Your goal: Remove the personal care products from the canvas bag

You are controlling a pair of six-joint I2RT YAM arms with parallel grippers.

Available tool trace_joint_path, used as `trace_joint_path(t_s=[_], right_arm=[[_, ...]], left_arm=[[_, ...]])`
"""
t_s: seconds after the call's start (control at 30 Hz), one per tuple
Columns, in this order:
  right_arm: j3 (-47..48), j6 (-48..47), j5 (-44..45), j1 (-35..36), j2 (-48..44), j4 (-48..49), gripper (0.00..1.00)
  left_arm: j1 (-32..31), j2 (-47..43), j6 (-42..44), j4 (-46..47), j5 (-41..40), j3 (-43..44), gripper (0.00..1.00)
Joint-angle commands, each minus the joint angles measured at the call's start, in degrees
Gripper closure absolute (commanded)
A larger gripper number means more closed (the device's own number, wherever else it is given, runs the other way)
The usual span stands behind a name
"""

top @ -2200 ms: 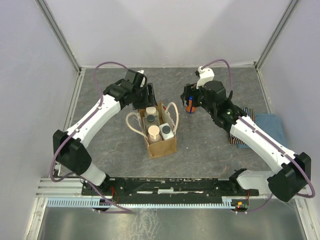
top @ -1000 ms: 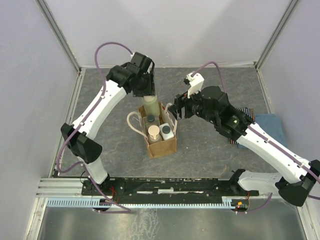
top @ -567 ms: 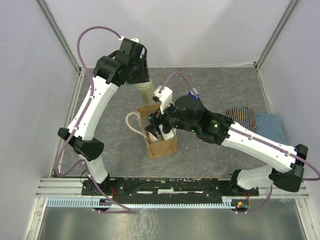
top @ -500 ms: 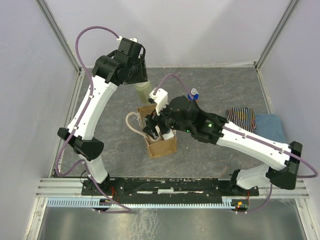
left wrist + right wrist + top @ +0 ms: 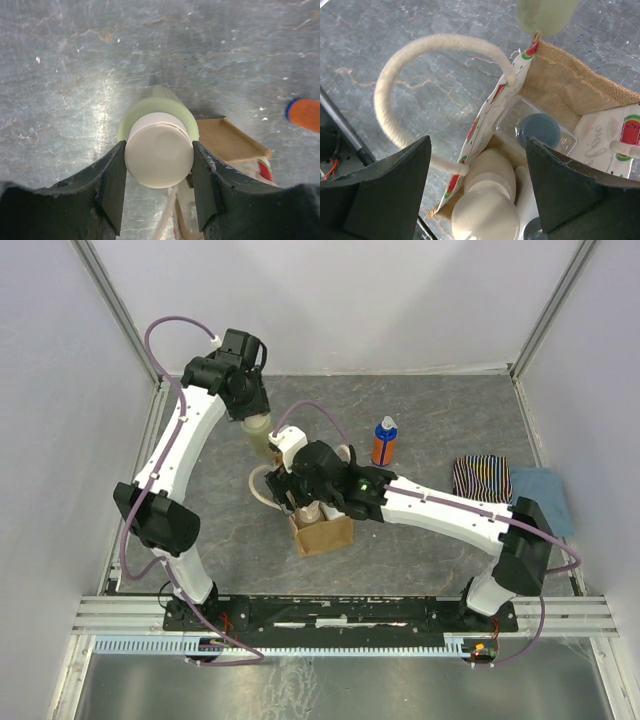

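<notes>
Left hand point(image 5: 159, 165) clamps a pale-green cylindrical bottle point(image 5: 160, 105); right hand point(image 5: 477, 165) gapes over the woven canvas bag point(image 5: 570, 85).

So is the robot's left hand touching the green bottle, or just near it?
Touching. The left wrist view shows the fingers of the left gripper pressed against both sides of the white cap of the green bottle, with no gap.

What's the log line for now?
left gripper: shut on pale-green white-capped bottle, outside tan canvas bag | right gripper: open above bag
</notes>
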Motion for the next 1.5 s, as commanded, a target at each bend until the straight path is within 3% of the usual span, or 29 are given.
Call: trace_joint_path(t_s=[0.0, 0.33, 0.57, 1.0, 1.1, 1.27, 1.47], right_arm=[[4.6, 2.4, 6.3, -0.5, 2.3, 1.1, 0.16], [4.6, 6.8, 15.4, -2.3, 3.3, 0.0, 0.16], [6.6, 9.2, 13.5, -3.6, 7.8, -2.5, 0.16], [6.0, 13.1, 11.5, -4.0, 12.0, -4.1, 0.15], [5.7, 14.0, 12.0, -4.0, 12.1, -5.3, 0.1], [5.4, 15.6, 13.3, -4.0, 11.8, -7.5, 0.04], [5.6, 16.9, 14.6, -4.0, 12.1, -10.1, 0.05]], left_arm=[[1.8, -4.0, 2.5, 10.1, 1.8, -5.0, 0.89], [2.5, -5.3, 3.2, 15.2, 2.8, -14.9, 0.9], [2.7, -5.2, 3.1, 17.0, 4.1, -18.7, 0.89], [2.8, -6.8, 3.4, 18.0, 4.2, -21.4, 0.59], [2.8, -7.4, 2.8, 18.8, 4.5, -22.4, 0.45], [2.8, -7.1, 2.5, 19.3, 4.4, -23.7, 0.38], [2.8, -6.0, 2.4, 19.7, 4.8, -24.7, 0.32]])
